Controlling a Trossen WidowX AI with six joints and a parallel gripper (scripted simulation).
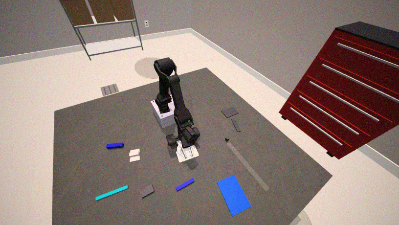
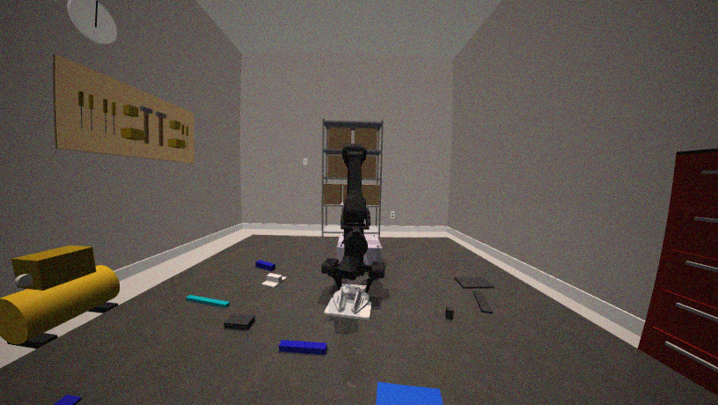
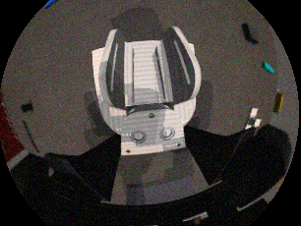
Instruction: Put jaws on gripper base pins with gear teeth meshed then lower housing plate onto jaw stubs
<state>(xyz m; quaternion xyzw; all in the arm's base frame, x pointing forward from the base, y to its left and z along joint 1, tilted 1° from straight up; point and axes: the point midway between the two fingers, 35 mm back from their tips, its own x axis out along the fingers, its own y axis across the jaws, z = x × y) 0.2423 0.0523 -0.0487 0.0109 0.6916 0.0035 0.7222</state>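
Note:
The white gripper base (image 1: 195,154) (image 2: 365,312) (image 3: 96,60) is in front of the arm. Two white curved jaws, the left one (image 3: 104,81) and the right one (image 3: 197,76) in the wrist view, stand on it, spread apart with a raised channel between them. The light housing plate (image 3: 152,127) lies over the jaws' rear ends, and two round stub ends show at it. My gripper (image 2: 355,287) (image 3: 151,131) is shut on the housing plate, one finger at each side. The gear teeth and pins are hidden. I cannot tell whether the plate is fully seated.
A small white stepped block (image 1: 134,155) (image 2: 274,279), a dark blue bar (image 1: 114,145) and a cyan bar (image 1: 111,192) lie to the left in the top view. Another blue bar (image 1: 185,184) and a blue sheet (image 1: 233,195) lie in front. Dark flat pieces lie to the right.

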